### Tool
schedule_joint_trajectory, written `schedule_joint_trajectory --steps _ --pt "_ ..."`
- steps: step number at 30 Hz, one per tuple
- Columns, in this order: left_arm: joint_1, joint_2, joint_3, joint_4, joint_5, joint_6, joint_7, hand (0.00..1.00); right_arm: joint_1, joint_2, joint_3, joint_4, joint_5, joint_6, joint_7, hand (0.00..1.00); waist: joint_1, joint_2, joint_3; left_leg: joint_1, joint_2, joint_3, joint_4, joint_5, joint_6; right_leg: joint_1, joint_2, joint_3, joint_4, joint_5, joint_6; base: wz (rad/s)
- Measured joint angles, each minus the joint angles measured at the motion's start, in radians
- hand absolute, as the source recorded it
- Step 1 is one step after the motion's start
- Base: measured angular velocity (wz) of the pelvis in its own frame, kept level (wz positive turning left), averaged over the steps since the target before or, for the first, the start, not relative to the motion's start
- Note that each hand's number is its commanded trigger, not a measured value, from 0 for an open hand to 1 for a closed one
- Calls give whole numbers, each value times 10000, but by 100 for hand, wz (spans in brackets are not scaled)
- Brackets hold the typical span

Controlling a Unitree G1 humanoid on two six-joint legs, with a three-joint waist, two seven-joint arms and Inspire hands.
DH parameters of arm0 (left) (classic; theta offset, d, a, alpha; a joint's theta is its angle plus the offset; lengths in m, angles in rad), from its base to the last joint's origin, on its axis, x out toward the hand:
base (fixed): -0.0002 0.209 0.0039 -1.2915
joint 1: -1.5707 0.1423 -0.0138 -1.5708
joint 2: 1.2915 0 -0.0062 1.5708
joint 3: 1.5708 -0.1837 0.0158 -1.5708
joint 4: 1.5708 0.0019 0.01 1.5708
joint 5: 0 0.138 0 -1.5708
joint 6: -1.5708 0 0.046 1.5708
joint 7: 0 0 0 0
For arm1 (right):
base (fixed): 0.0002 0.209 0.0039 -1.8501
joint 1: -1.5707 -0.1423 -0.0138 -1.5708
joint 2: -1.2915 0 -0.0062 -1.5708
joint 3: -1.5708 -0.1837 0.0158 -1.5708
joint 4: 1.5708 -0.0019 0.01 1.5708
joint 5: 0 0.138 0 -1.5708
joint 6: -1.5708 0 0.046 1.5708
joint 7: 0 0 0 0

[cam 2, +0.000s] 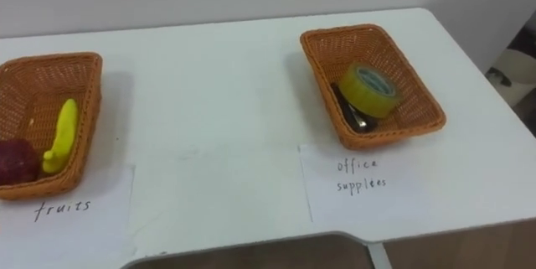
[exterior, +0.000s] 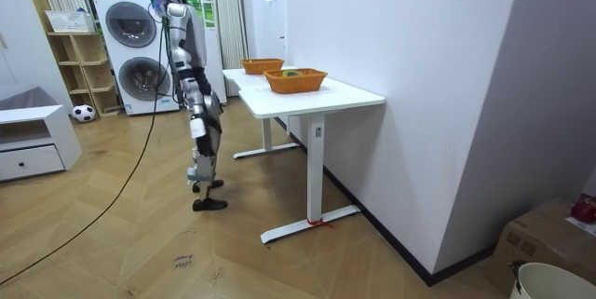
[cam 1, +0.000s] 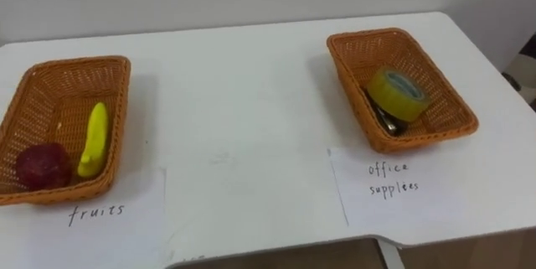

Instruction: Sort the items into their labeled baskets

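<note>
I stand at the long side of the white table (cam 1: 243, 118), a little apart from it. At the left of the frame is 1 woven basket (cam 1: 119, 93) and it holds a yellow banana (cam 1: 94, 139) and a dark red fruit (cam 1: 43, 166), which lie just beside each other. Below it lies a paper label (cam 1: 96, 213) for fruits. At the upper right is the second basket (cam 1: 352, 76). In it a yellow tape roll (cam 1: 400, 93) leans tilted over a dark object (cam 1: 387, 121) that I cannot identify. Its paper sheet (cam 1: 394, 181) for office supplies lies in front. The 2 baskets are well apart. Of my hands I cannot tell how far open they are, or if they hold something.
</note>
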Motion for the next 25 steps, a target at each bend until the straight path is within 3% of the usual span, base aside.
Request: schedule_joint_trajectory --steps 4,10,20,23,24,25 --pt "-84 1 -332 119 -280 -92 102 0 -651 72 702 411 -908 49 698 0 78 52 16 -54 -38 -234 0 2 -1 99 0 -171 -26 3 -4 13" --pt "-189 -4 -546 115 -204 -243 177 0 -794 105 1669 401 -2000 33 1367 0 332 84 58 -162 -60 -468 20 -10 -23 214 -16 -418 -208 5 -4 12" --pt "-267 -42 -575 113 -272 -425 270 0 -899 176 1751 447 -2574 14 1675 0 374 -45 122 -217 -99 -568 25 -10 -23 234 -38 -518 -352 2 1 2" --pt "-278 -61 -575 118 -324 -443 352 0 -880 186 1745 487 -2560 8 1764 0 374 -17 88 -208 -99 -563 25 -9 -23 241 -39 -515 -350 2 1 0" --pt "-281 -69 -571 129 -320 -457 369 0 -855 187 1746 487 -2529 -3 1781 0 379 -79 118 -197 -99 -572 25 -9 -23 250 -38 -507 -346 2 1 0" --pt "-310 -70 -568 165 -311 -467 370 0 -814 187 1747 487 -2439 -50 1808 0 404 -29 82 -189 -99 -573 26 -9 -23 256 -38 -490 -343 2 1 0"
